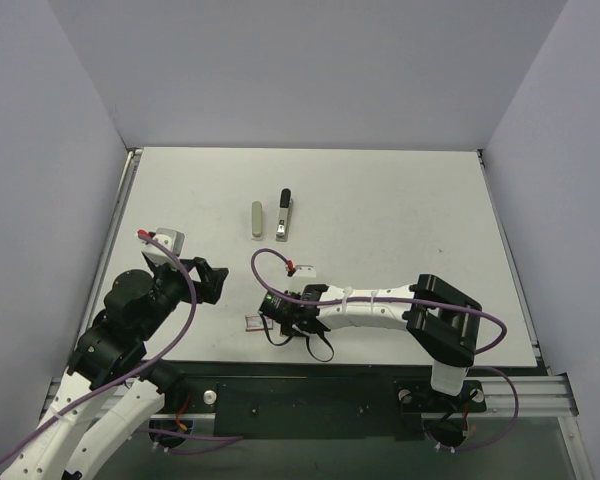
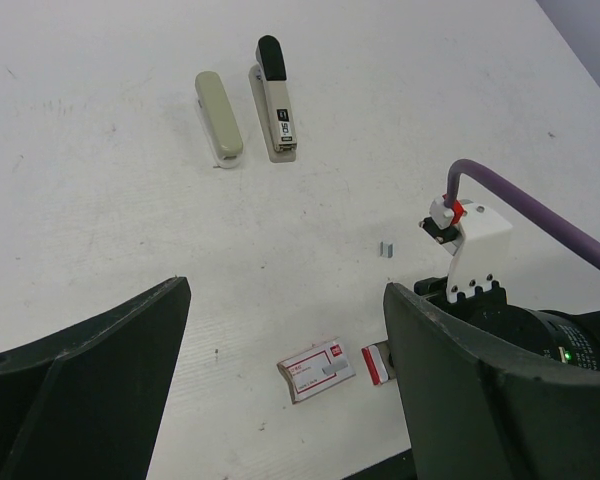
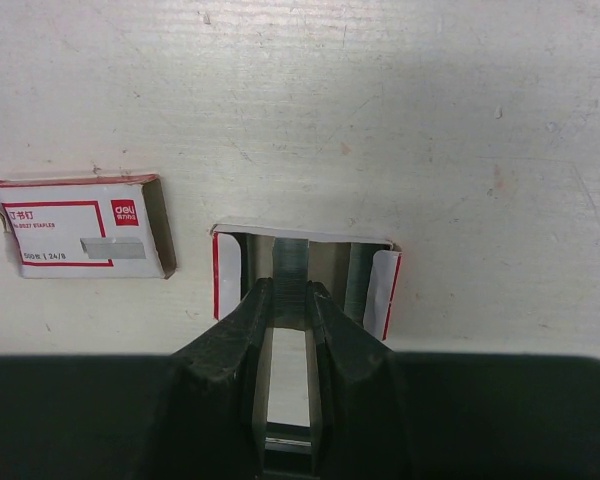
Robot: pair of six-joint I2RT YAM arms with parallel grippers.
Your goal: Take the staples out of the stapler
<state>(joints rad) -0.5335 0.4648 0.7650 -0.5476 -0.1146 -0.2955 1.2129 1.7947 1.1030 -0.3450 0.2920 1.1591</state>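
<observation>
While the right gripper (image 3: 290,300) stands closed to a narrow gap on what appears to be a staple strip (image 3: 288,375), it is directly over the open box tray (image 3: 220,275), with the box sleeve (image 3: 80,228) lying just beside it; the step in hand is judged to be depositing removed staples into that tray. The stapler (image 1: 284,215) lies flat on the table (image 1: 400,210), well apart from both arms, with a beige bar (image 1: 257,221) parallel and just beside it; whether its magazine is now empty cannot be told. The left gripper (image 2: 287,290) hangs wide open and holds nothing.

Recommendations: keep the strip parallel to the tray's short walls; bring it low onto the staples already lying inside before parting the fingers, since a strip dropped from height may break or bounce out; open only slightly, as the tray walls are close to either finger; lift straight up so the light cardboard is not dragged. A small staple fragment (image 2: 386,248) lies loose on the table and probably needs collecting afterwards.
</observation>
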